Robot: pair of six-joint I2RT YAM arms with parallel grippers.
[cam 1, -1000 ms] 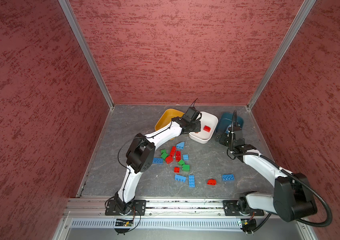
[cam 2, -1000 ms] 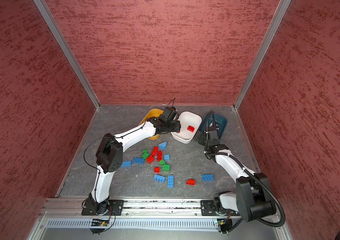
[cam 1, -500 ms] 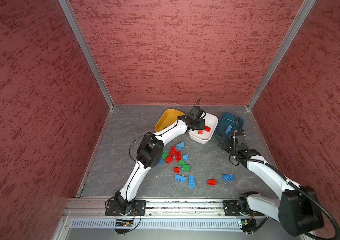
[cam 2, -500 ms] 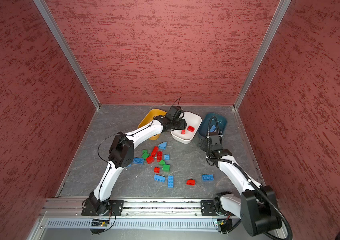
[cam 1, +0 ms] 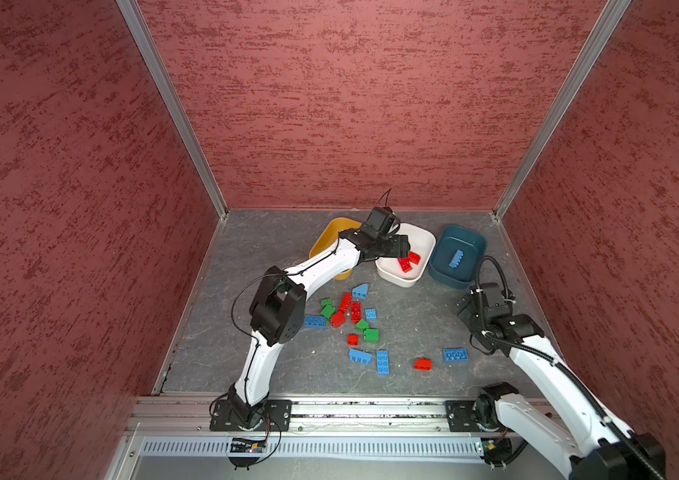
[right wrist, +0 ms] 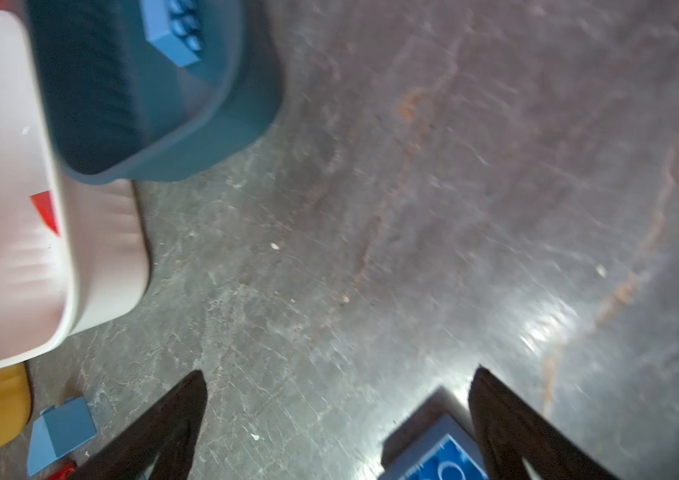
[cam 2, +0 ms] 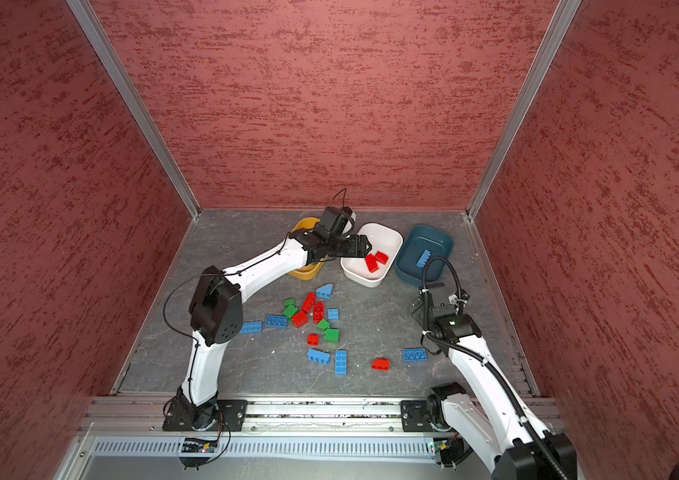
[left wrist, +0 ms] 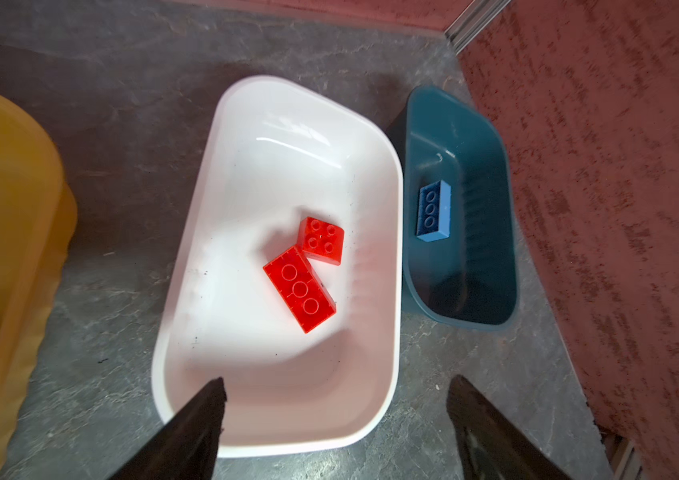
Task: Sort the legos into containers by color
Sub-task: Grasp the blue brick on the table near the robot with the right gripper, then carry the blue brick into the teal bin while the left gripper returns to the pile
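Red legos (left wrist: 300, 289) lie beneath the spread, outstretched left claw (left wrist: 335, 390).

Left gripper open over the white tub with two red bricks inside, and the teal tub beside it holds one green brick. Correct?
Not quite. The brick in the teal tub is blue, not green, as the left wrist view shows. The rest holds: the left gripper is open over the white tub, which holds two red bricks.

Three containers (cam 2: 377, 239), and loose on the floor (cam 2: 371, 324) seven blue legos (cam 2: 340, 362), five red, four green.
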